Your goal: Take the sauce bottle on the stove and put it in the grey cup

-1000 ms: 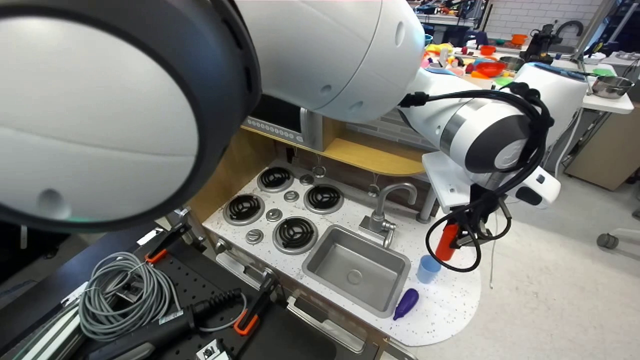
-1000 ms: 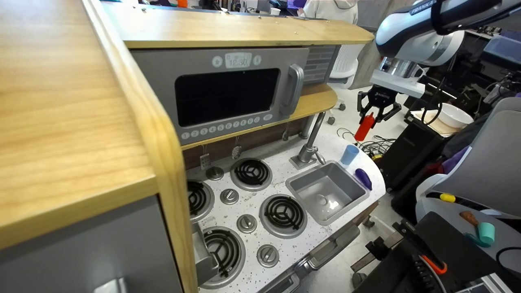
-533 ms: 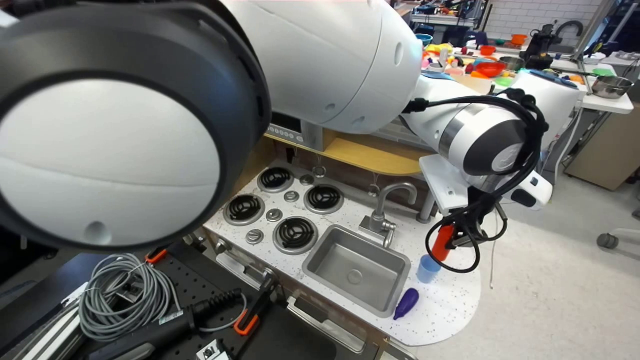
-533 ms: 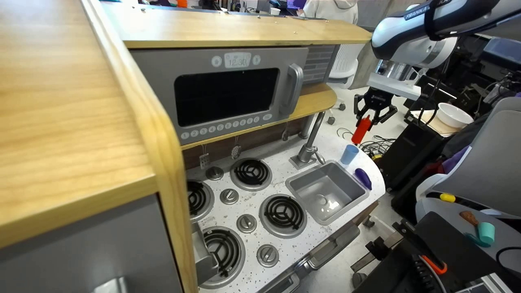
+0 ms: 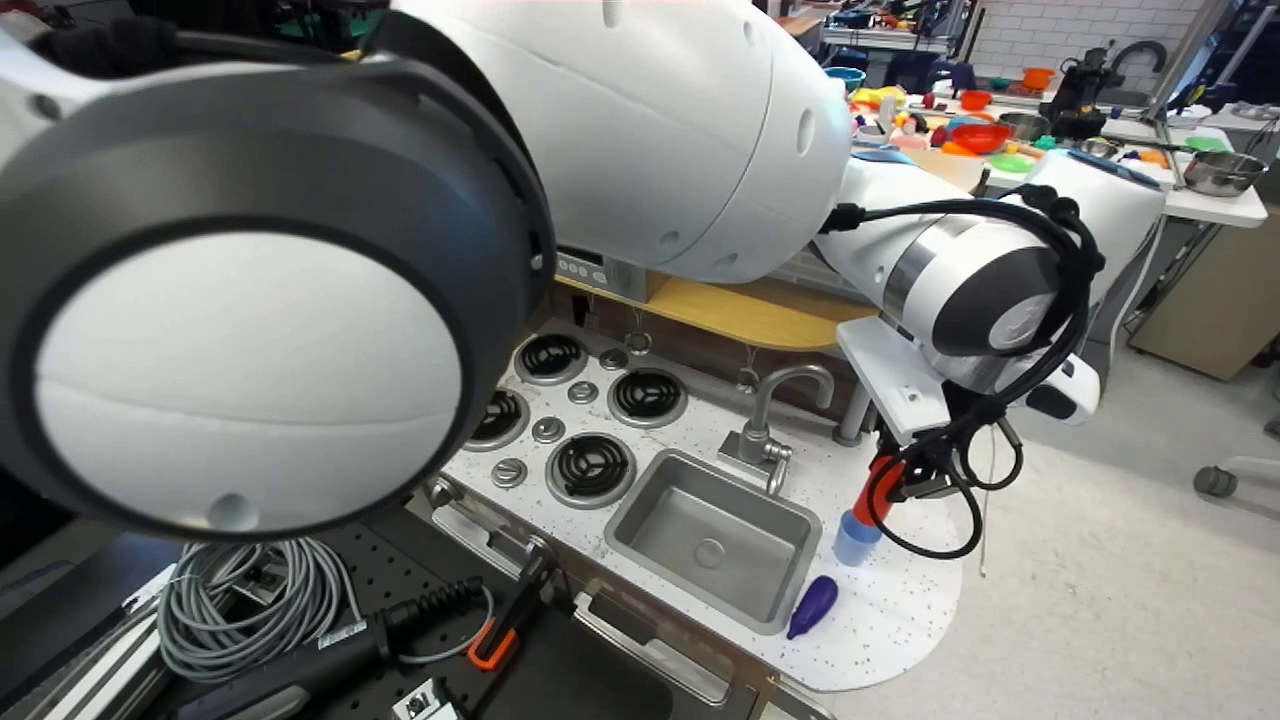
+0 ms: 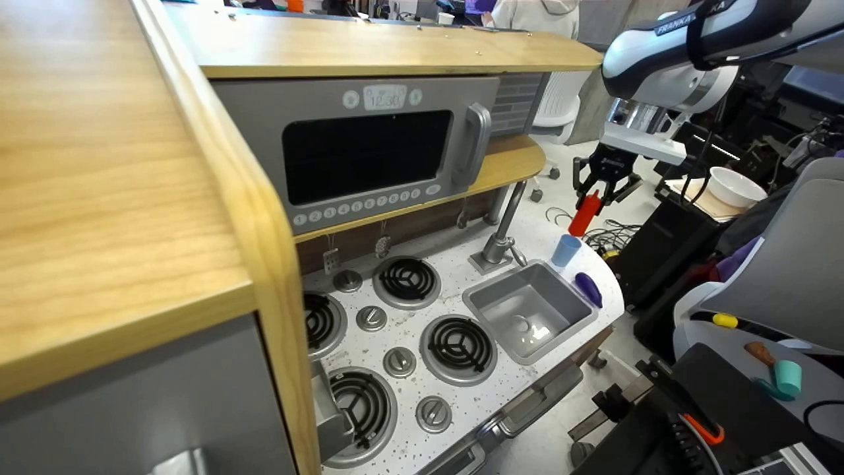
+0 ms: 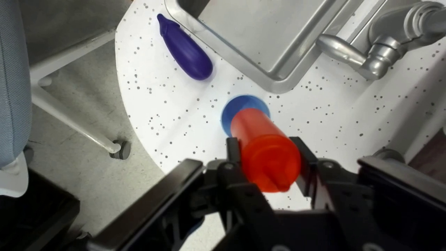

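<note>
One red sauce bottle (image 7: 266, 150), tilted, at the mouth of one blue cup (image 6: 566, 252)

The gripper (image 6: 591, 203) clamps the bottle between its two black fingers (image 7: 233, 150), nozzle up, base toward the cup. In the wrist view that base overlaps the cup's mouth; whether it sits inside the rim, the views leave unclear. The cup stands upright on the white counter (image 7: 313, 115), just beside one end of the single sink (image 5: 660, 530). One purple eggplant (image 7: 186, 52) lies near the cup, along the sink's rim. One faucet (image 5: 757, 440) rises beside that sink. The stove (image 6: 403, 330), well apart from the bottle, bears four black burners (image 5: 590, 468) and four knobs (image 6: 399, 362). Three small utensils (image 6: 383, 246) hang beneath one wooden shelf (image 6: 513, 163), under one microwave (image 6: 369, 158).
</note>
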Available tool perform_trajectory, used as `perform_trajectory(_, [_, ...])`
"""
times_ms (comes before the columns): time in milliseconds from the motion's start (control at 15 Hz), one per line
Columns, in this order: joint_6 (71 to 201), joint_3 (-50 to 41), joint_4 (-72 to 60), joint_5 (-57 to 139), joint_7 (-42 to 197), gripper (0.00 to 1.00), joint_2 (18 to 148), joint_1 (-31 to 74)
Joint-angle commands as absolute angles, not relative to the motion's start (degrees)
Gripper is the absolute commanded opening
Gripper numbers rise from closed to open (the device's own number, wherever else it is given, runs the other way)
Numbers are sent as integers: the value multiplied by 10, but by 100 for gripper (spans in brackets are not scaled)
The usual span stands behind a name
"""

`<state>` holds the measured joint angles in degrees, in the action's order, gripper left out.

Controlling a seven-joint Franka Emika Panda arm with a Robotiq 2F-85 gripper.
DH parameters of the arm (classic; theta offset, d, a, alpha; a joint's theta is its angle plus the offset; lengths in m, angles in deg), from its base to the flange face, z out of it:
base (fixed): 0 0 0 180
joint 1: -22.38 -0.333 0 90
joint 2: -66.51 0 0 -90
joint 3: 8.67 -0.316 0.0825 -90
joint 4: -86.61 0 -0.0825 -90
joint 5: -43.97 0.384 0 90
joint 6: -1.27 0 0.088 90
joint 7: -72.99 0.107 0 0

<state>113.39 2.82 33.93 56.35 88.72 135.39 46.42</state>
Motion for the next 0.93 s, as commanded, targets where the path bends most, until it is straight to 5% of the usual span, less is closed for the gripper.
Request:
perform_trajectory(0, [1111,19,398,544,877,14,1397,470])
perform_trajectory(867, [1103,24,447,515,878,14,1435,470])
